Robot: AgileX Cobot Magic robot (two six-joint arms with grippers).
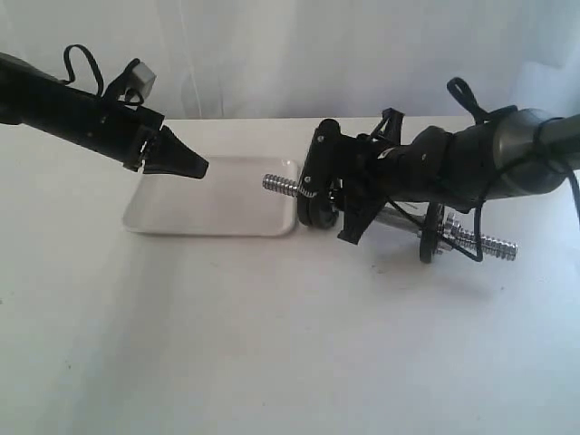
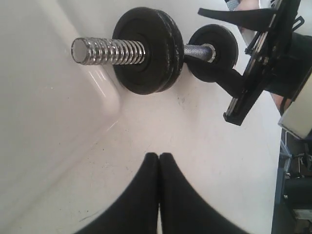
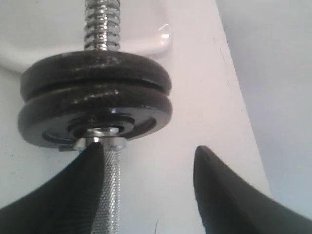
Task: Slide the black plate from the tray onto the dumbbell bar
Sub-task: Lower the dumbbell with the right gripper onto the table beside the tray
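The dumbbell bar [image 1: 283,185] lies on the table with its threaded end [image 2: 108,51] over the white tray [image 1: 213,207]. The black plate [image 3: 95,68] sits on the bar, pressed flat against a second black disc [image 3: 97,110]; both stand upright at the tray's right edge [image 1: 314,186]. My right gripper [image 3: 148,148] is open around the bar's knurled middle [image 3: 111,190], with one finger beside it just behind the discs. My left gripper [image 2: 159,156] is shut on nothing and hovers above the tray [image 2: 44,126], a short way from the threaded end.
A third black disc [image 1: 428,233] with a silvery collar nut sits near the bar's other threaded end [image 1: 494,245]. The right arm [image 1: 471,159] hangs over the bar's middle. Bare white table lies in front.
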